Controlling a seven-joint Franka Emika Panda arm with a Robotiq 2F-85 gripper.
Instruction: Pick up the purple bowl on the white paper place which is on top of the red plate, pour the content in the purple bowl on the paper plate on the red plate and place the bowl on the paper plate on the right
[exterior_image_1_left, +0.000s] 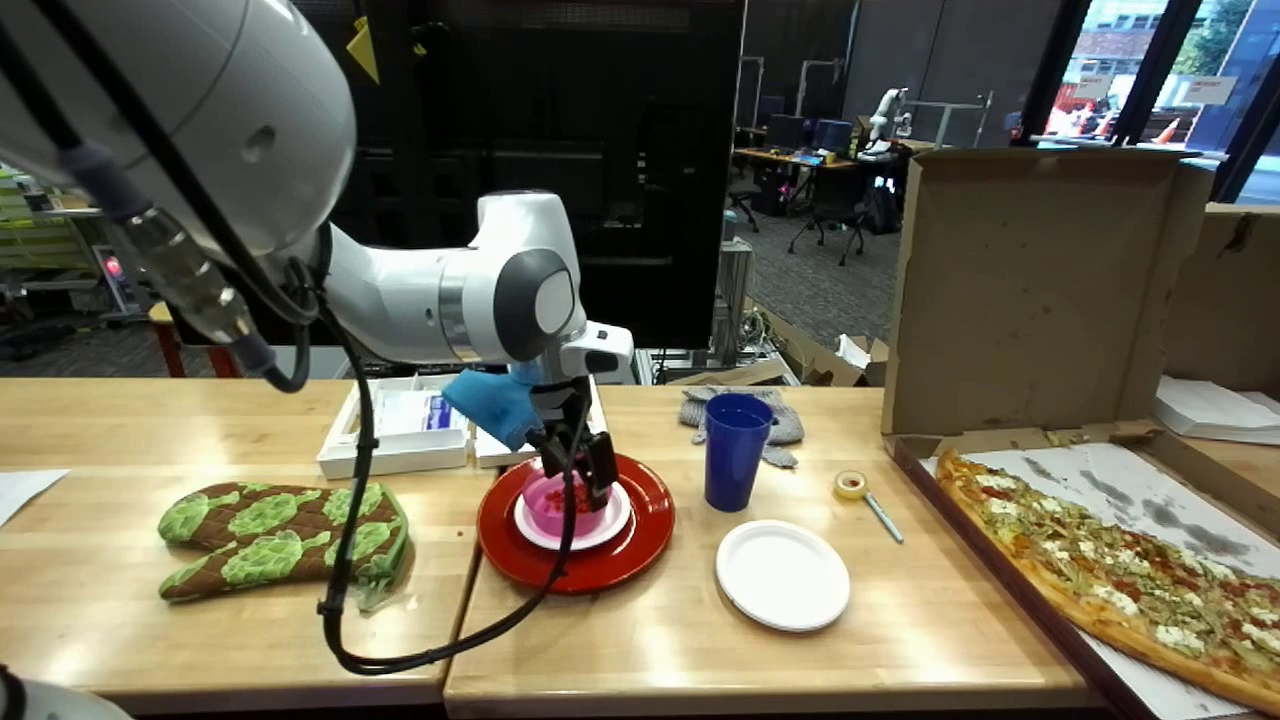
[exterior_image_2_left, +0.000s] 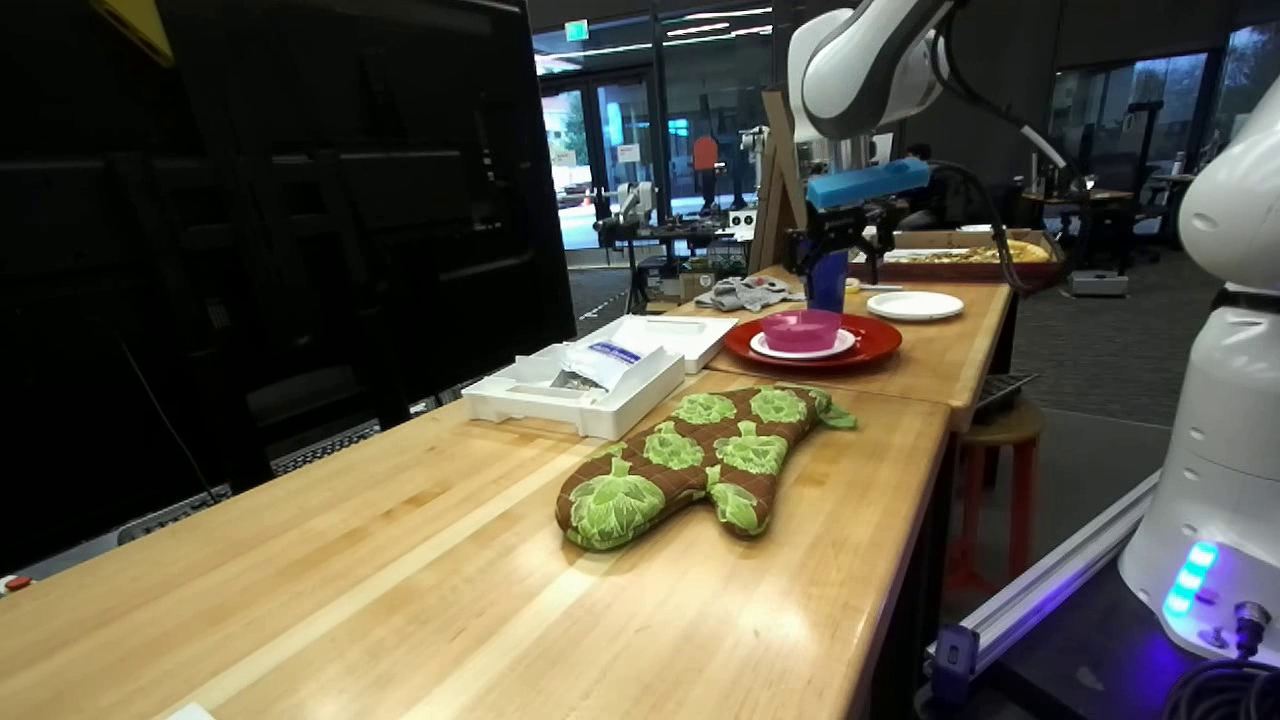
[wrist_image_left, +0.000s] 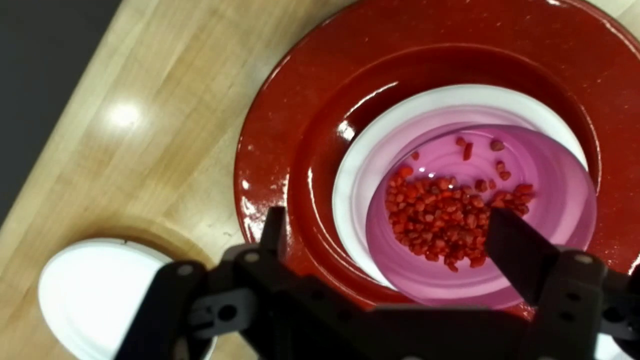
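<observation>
The purple bowl, pink-purple and holding small red bits, stands upright on a white paper plate on the red plate. All three show in both exterior views: bowl (exterior_image_1_left: 548, 508) (exterior_image_2_left: 800, 332), paper plate (exterior_image_1_left: 612, 522) (exterior_image_2_left: 846, 344), red plate (exterior_image_1_left: 645, 540) (exterior_image_2_left: 880, 343). My gripper (exterior_image_1_left: 574, 470) (exterior_image_2_left: 845, 265) is open and empty above the bowl. In the wrist view, one finger of the gripper (wrist_image_left: 387, 217) overlaps the red plate (wrist_image_left: 272, 150) and the other overlaps the bowl's (wrist_image_left: 555, 165) contents. The second white paper plate (exterior_image_1_left: 783, 575) lies on the table, also in the wrist view (wrist_image_left: 95, 295).
A blue cup (exterior_image_1_left: 735, 455) stands beside the red plate. A grey cloth (exterior_image_1_left: 790, 415), tape roll (exterior_image_1_left: 850, 485), marker (exterior_image_1_left: 884, 518) and open pizza box (exterior_image_1_left: 1040, 300) are around. A white tray (exterior_image_1_left: 345, 440) and patterned oven mitt (exterior_image_1_left: 285, 535) lie on the opposite side.
</observation>
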